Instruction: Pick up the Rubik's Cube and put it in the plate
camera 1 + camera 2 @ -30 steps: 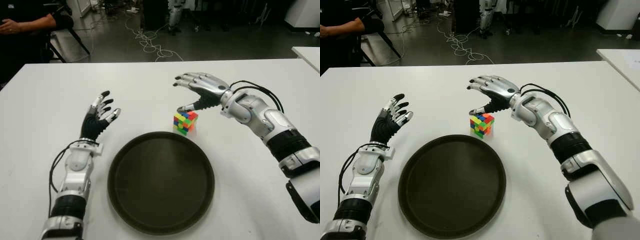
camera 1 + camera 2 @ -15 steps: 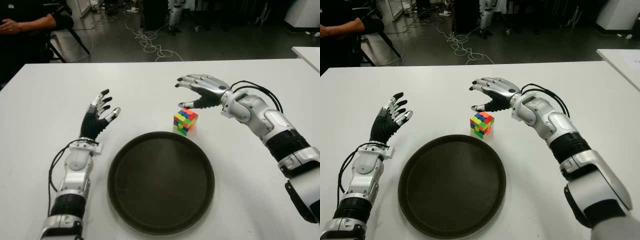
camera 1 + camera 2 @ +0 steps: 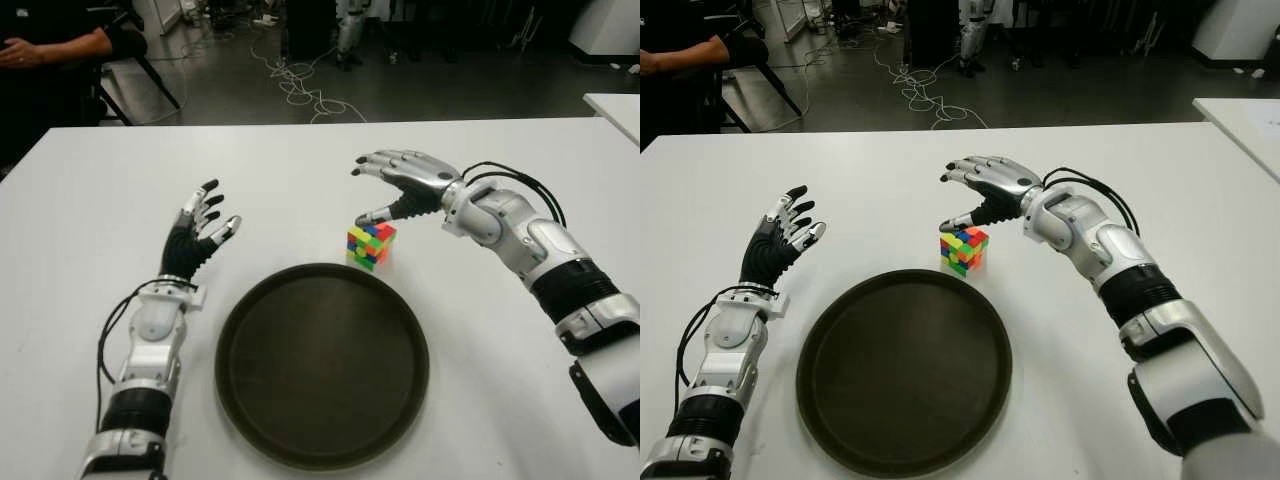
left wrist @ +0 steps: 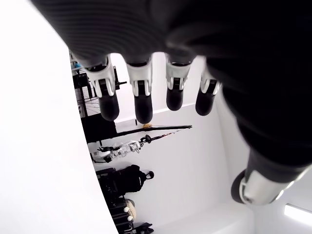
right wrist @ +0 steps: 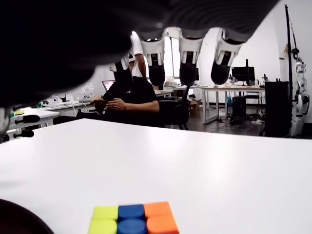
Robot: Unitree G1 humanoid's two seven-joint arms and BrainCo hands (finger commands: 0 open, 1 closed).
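Observed condition: the Rubik's Cube stands on the white tabletop, just beyond the far rim of the round dark plate, near it but not touching. The cube sits turned corner-on to the robot and the plate is bare.

The right hand is poised above and slightly behind the cube, fingers spread and holding nothing. Its thumb tip points left close to the cube's top rear edge; whether it touches cannot be told. The right wrist view confirms four fingertips hanging apart, with the cube's top face below them. The left hand shows to the left of the plate, fingers open, idle and empty.

Assessed risks:
- The cube is presented diagonally. If the fingers close on corners rather than flat faces, it is likely to twist or squirt out.
- The thumb is nearer than the fingers. Should it make contact first on descent, it may push the cube toward the plate rim or tip it.
- The plate has a raised rim lying directly between cube and target. A low carry could clip the cube against it and loosen the grip.
- A release from height could let the cube bounce or roll off the smooth plate.
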